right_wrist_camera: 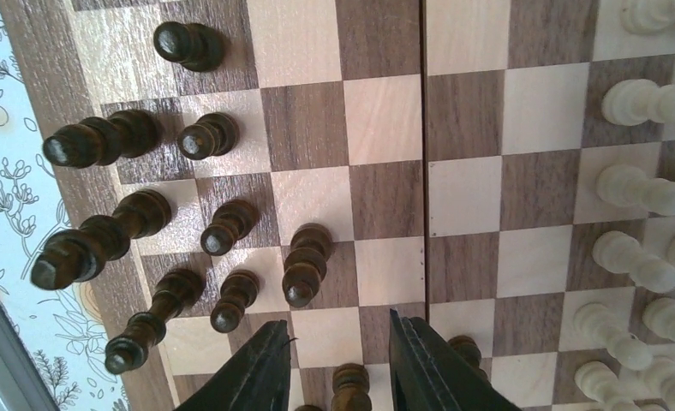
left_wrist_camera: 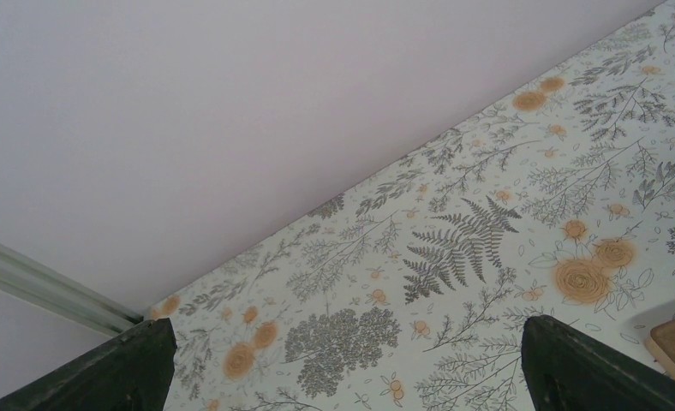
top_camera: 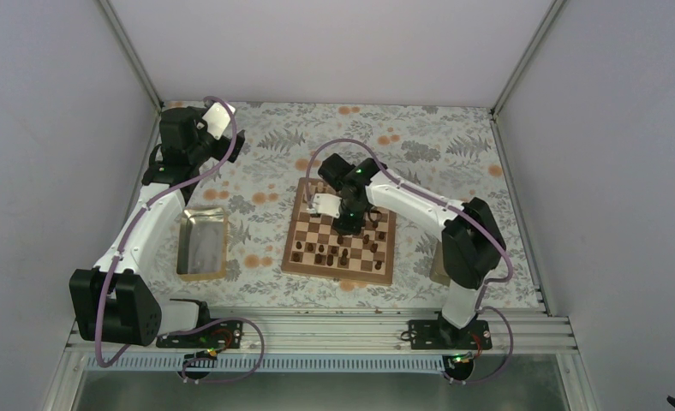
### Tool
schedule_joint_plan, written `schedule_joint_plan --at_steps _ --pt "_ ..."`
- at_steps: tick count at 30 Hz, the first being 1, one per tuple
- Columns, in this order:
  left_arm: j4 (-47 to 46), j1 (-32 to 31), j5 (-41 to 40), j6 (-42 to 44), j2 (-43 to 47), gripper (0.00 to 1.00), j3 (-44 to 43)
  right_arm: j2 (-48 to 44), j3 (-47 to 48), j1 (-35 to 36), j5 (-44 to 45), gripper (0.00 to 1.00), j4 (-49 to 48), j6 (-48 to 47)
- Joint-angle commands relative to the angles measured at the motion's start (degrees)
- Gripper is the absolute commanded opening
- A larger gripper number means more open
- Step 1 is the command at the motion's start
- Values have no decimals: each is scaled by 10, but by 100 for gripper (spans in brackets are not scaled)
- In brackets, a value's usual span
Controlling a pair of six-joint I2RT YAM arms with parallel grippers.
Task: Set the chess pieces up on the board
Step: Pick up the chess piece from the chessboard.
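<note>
Overhead, my right gripper [right_wrist_camera: 338, 330] hung fingers parted, pinching nothing, above dark brown turned wooden chessmen [right_wrist_camera: 304, 265] crowded on the checkered wooden chessboard [right_wrist_camera: 385, 120]; pale beige chessmen [right_wrist_camera: 634, 188] stood opposite. Judged: straddle one piece squarely, clear of neighbours. My left gripper [left_wrist_camera: 344, 342] was spread wide, off-board.

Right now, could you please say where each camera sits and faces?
Top external: above and behind the robot, looking down; left arm and right arm show.
Left wrist: high over the tablecloth, facing the wall; open left gripper shows.
Right wrist: close above the board, facing down; right gripper shows.
Shared: top and right wrist see the board.
</note>
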State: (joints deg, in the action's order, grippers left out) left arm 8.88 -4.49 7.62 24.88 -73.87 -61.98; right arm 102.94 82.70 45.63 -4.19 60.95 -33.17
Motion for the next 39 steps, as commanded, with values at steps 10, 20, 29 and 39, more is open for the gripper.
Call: schedule_joint_plan --at_steps 10,20,29,39 --pt "0 3 12 7 -4 100 -1 45 -5 0 -36 33 -5 -19" --pt "0 4 11 7 -4 100 -1 58 -10 0 -28 18 -22 -17" --pt "1 3 13 6 -5 100 -2 12 -7 -2 -12 6 -2 -5" --pt "2 3 14 6 -6 100 -4 -70 -64 -4 7 6 14 27"
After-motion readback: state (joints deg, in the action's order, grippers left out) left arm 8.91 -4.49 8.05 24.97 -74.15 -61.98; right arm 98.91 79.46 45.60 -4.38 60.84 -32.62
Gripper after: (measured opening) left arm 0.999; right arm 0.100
